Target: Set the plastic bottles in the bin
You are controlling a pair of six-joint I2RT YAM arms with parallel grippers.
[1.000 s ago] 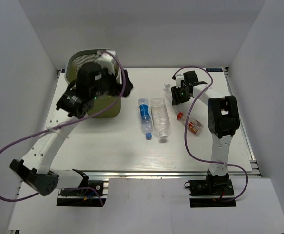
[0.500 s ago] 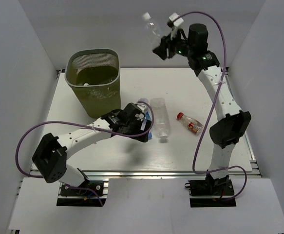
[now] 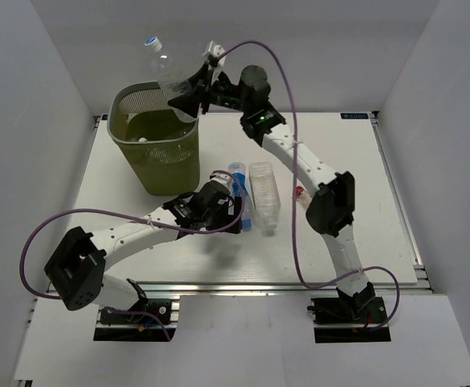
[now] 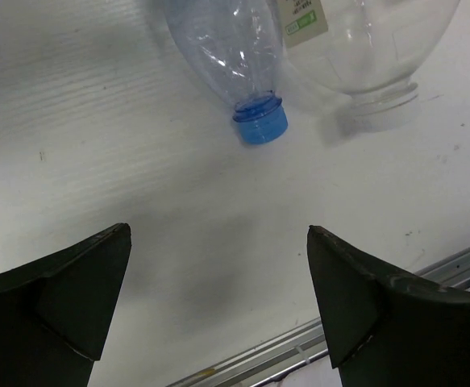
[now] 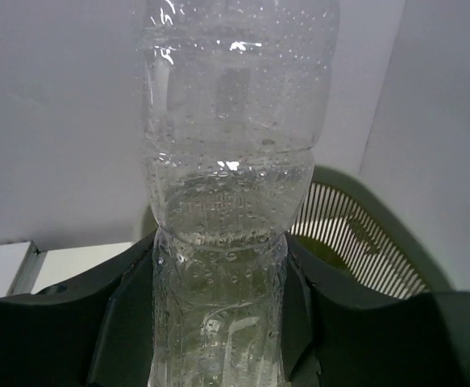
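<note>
R gripper is clamped on a clear bottle, cap up, held in the air over the bin at its far rim; not yet dropped. L gripper gapes wide, empty, low over the surface, just short of the blue-labelled bottle at its cap end. Touching that lies the squarish bottle. A small red-capped bottle peeks from behind the R arm. So approx 3 to go, plus this one. Sth pale inside the bin; count unclear.
</note>
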